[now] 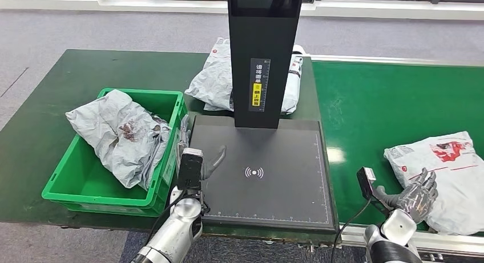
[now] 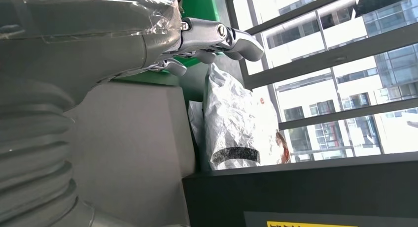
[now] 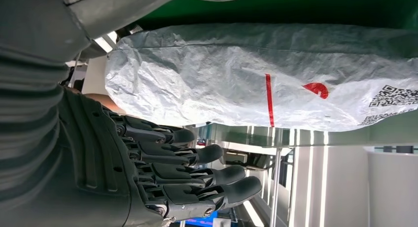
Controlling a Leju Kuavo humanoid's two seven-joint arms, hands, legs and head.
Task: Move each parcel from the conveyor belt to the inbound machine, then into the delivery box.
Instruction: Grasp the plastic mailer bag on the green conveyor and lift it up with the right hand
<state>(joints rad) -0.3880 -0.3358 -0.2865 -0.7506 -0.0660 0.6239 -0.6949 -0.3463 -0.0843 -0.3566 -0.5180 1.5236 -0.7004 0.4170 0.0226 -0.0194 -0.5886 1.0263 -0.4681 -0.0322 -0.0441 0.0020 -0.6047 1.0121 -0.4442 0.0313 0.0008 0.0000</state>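
parcel (image 1: 451,172) lies at the belt's (image 1: 376,103) near edge, by its right end. your right hand (image 1: 415,195) sits just beside its near-left corner, fingers spread, holding nothing. left hand (image 1: 201,163) hangs wide at the scanner plate's (image 1: 274,183) left edge, next to the bin (image 1: 74,186). the bag looks soft, crinkled, likely light and slick; pinch a loose corner and it may slide. take it across the flat middle, fingers under the edge.
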